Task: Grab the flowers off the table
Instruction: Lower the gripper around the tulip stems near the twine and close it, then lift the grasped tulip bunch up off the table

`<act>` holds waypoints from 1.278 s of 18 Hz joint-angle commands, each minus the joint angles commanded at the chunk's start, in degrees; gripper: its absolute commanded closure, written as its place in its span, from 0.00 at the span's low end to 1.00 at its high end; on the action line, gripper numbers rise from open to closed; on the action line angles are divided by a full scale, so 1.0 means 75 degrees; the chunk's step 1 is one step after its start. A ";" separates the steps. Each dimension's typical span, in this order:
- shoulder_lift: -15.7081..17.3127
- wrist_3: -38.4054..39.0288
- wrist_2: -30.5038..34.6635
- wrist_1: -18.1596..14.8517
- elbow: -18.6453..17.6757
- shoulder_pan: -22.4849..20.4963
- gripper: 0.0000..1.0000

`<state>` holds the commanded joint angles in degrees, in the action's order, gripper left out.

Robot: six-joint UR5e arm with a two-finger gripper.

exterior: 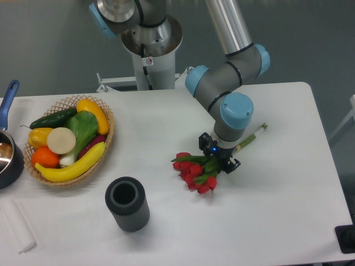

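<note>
Flowers (195, 172) lie flat on the white counter (277, 221), right of centre, red heads toward the near-left, pale stems running up-right and showing again past the arm. Gripper (218, 158) sits low over the leafy neck of the bunch, jaws either side of it; likely chosen because the stems gather there. Whether the jaws have closed on the stems or only bracket them, cannot tell. Dark ribbed cylinder (127, 203) stands well apart to the near-left; wicker basket (71, 138) of produce farther left; blue pan (8, 155) at the counter edge. Grey wall behind, arm pedestal at the back.
</note>
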<state>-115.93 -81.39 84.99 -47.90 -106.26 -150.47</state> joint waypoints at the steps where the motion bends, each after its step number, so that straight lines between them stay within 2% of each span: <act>1: 0.0012 0.0011 -0.0012 -0.0011 0.0012 0.0000 0.67; 6: 0.0047 0.0000 -0.0023 -0.0012 0.0082 -0.0012 0.72; 9: 0.0117 -0.0082 -0.0047 0.0000 0.0339 -0.0058 0.71; 11: 0.0782 -0.0082 -0.0291 0.0000 0.0433 -0.0105 0.70; 13: 0.1147 -0.0012 -0.1330 -0.0012 0.0574 -0.0338 0.70; 14: 0.1381 0.0000 -0.2415 -0.0012 0.0586 -0.0665 0.70; 16: 0.1523 0.0012 -0.3651 -0.0012 0.0598 -0.0948 0.70; 20: 0.1851 0.0035 -0.4895 -0.0012 0.0680 -0.1230 0.70; 23: 0.2061 0.0607 -0.6136 -0.0012 0.0668 -0.1394 0.70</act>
<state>-100.47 -76.83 38.97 -47.99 -101.25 -160.92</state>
